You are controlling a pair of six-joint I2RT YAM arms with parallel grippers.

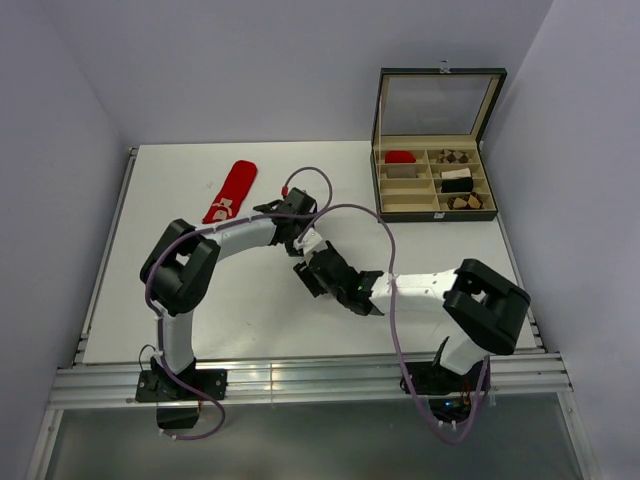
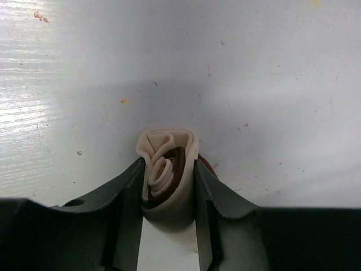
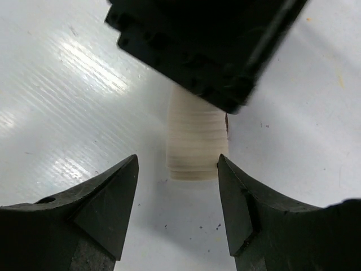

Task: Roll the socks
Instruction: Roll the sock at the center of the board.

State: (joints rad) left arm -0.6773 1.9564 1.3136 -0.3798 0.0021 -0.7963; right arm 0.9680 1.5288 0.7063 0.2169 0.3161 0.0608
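Cream sock (image 2: 169, 155), rolled up, sat on the table (image 2: 265, 84), clamped in the left pincer (image 2: 168, 172). The right pincer (image 3: 176, 162) gaped around its ribbed end, perhaps touching it; the red sock (image 1: 232, 190) lay flat, well apart.

I see a white tabletop (image 1: 250, 310) closed in by plain pale lilac walls (image 1: 250, 60) on three sides. A metal rail (image 1: 300, 380) runs along its near edge. Glare (image 2: 22, 107) streaks the surface.
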